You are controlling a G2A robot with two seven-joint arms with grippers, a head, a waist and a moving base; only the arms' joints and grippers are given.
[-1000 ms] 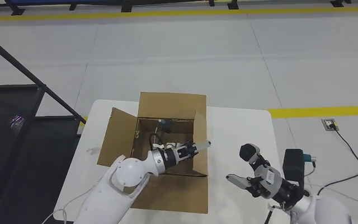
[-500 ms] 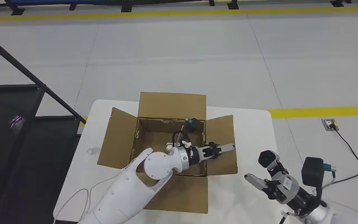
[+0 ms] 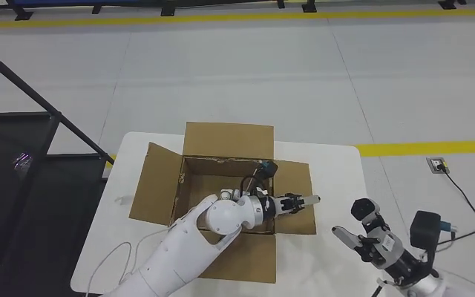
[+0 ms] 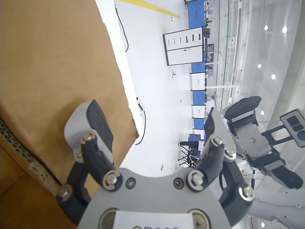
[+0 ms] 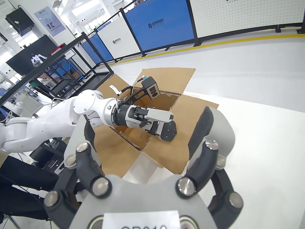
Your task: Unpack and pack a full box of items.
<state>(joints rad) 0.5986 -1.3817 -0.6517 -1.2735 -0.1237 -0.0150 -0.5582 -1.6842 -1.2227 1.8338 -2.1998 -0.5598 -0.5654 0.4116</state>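
box (image 3: pixel 226 137) on table (image 3: pixel 326 160), flaps folded out | left pincer (image 3: pixel 303 200) spread apart, side flap (image 3: pixel 293 174) right under it | right pincer (image 3: pixel 355 225) spread too, empty, box just beside it | progress: early I'd say, unpacking not started (contents hidden)

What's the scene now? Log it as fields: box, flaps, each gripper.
box: cardboard box on the white table, all four flaps open
right flap: folded outward, left gripper against it
left gripper: open, holding nothing
right gripper: open, empty, beside the box, apart from it
contents: hidden
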